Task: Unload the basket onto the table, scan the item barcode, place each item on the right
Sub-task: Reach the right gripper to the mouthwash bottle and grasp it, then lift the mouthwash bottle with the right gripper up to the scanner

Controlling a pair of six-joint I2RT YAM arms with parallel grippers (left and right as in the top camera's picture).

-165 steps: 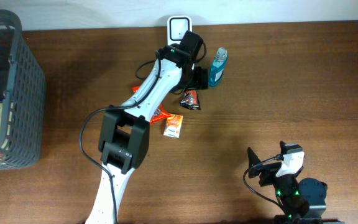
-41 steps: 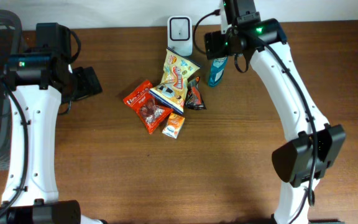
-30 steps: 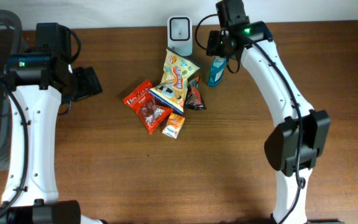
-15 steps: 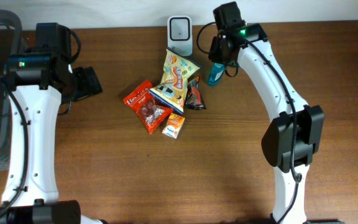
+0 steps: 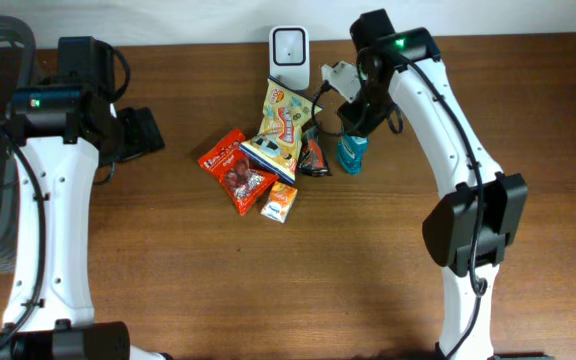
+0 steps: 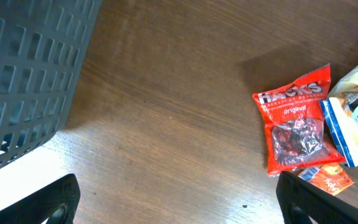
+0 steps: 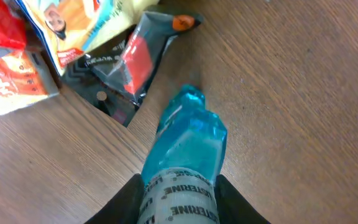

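A blue mouthwash bottle (image 5: 352, 156) with a white printed label (image 7: 180, 200) is held in my right gripper (image 5: 357, 122), whose fingers (image 7: 128, 200) are shut on its labelled part. In the right wrist view the bottle (image 7: 188, 140) points down at the wood beside a dark snack pack (image 7: 135, 62). The white scanner (image 5: 288, 45) stands at the table's back edge, left of this gripper. Far to the left, my left gripper (image 5: 144, 132) hangs open over bare wood (image 6: 185, 208), holding nothing.
A pile of snacks lies in the middle: a red pack (image 5: 234, 170), a yellow chip bag (image 5: 286, 125), a dark pack (image 5: 313, 158) and a small orange pack (image 5: 279, 202). A grey basket (image 6: 30, 68) sits at the far left edge.
My right gripper closed on the blue bottle beside the scanner and carried it toward the front, next to the dark pack. The left arm rose and moved off to the left.
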